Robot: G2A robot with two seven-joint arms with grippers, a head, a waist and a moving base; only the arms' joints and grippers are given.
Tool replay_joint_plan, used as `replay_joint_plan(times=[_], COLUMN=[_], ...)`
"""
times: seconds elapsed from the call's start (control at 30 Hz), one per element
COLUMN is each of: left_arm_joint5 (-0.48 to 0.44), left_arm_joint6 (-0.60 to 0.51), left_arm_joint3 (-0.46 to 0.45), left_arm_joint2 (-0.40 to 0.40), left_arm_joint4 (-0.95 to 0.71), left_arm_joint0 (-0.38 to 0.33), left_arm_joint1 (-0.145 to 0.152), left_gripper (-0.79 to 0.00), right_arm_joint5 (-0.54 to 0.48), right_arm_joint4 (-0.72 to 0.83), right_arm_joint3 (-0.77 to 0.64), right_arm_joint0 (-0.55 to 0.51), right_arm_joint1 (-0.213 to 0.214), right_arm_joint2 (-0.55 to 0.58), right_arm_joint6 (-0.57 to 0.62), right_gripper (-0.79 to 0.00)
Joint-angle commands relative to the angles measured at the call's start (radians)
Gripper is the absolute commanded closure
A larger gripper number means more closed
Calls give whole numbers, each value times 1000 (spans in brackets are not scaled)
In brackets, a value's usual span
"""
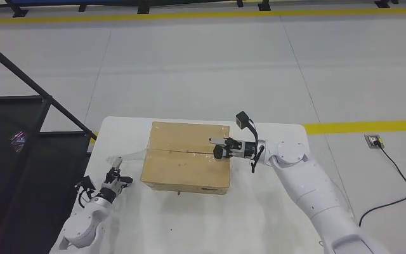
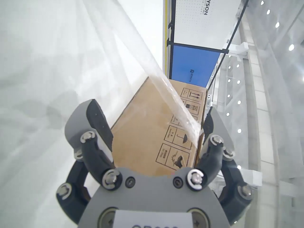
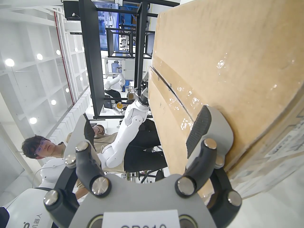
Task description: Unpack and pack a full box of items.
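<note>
**A:** Where is the box?

**B:** The cardboard box (image 1: 184, 159) sits on the white table (image 1: 190, 222). It is nearer the far edge than the near one, roughly midway between the left and right edges. Its top flaps are closed and meet at a seam (image 3: 166, 84) that runs the length of the lid.

**A:** And the left end effector?

**B:** The left end effector (image 1: 116, 178) is low over the table by the left edge, near the box's left end but not touching it. Its fingers are spread wide. A strip of clear tape (image 2: 166, 86) runs from that end of the box past the end effector. The free end of the strip lies out past the fingers.

**A:** The right one?

**B:** The right end effector (image 1: 217, 147) is at the box's top, at the end facing the table's right edge, right at the seam. It is also wide apart and holds nothing. One finger (image 3: 201, 129) lies flat against the lid beside the seam, and the other hangs in the air off the box.

**A:** Any writing?

**B:** The box's left end carries a column of black handling symbols (image 2: 177, 138), such as arrows and an umbrella, each in a square frame. The box's right end has a printed label (image 3: 285, 143), too skewed to make out. Each end effector has a white sticker (image 2: 154, 219) on its base, with characters cut off at the frame edge.
</note>
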Motion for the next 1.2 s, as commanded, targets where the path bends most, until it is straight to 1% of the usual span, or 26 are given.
replay_joint_plan(times=[0.0, 0.13, 0.27, 0.37, 0.47, 0.57, 0.7, 0.87, 1.0, 1.1, 1.17], left_arm_joint5=[0, 6, 8, 7, -18, -59, -128, -192, -203, -182, -161], left_arm_joint6=[-5, -43, -62, -54, -42, -32, -3, 68, 121, 151, 156], left_arm_joint3=[47, 132, 196, 250, 287, 291, 230, 75, -55, -137, -174], left_arm_joint2=[16, 40, 61, 78, 87, 78, 46, 5, -25, -41, -48], left_arm_joint4=[-29, -129, -180, -200, -208, -214, -194, -155, -116, -85, -75], left_arm_joint0=[-42, -126, -195, -246, -280, -286, -256, -171, -114, -86, -80], left_arm_joint1=[-6, -19, -30, -38, -44, -46, -41, -36, -33, -31, -30], left_gripper=[-785, -785, -785, -785, -785, -785, -785, -785, -785, -785, -785], right_arm_joint5=[0, 0, 0, 0, 0, 0, 0, 0, 0, 0, 0], right_arm_joint4=[0, 0, 0, 0, 0, 0, 0, 0, 0, 0, 0], right_arm_joint3=[0, 0, 0, 0, 0, 0, 0, 0, 0, 0, 0], right_arm_joint0=[0, 0, 0, 0, 0, 0, 0, 0, 0, 0, 0], right_arm_joint1=[0, 0, 0, 0, 0, 0, 0, 0, 0, 0, 0], right_arm_joint2=[0, 0, 0, 0, 0, 0, 0, 0, 0, 0, 0], right_arm_joint6=[0, 0, 0, 0, 0, 0, 0, 0, 0, 0, 0], right_gripper=[-785, -785, -785, -785, -785, -785, -785, -785, -785, -785, -785])
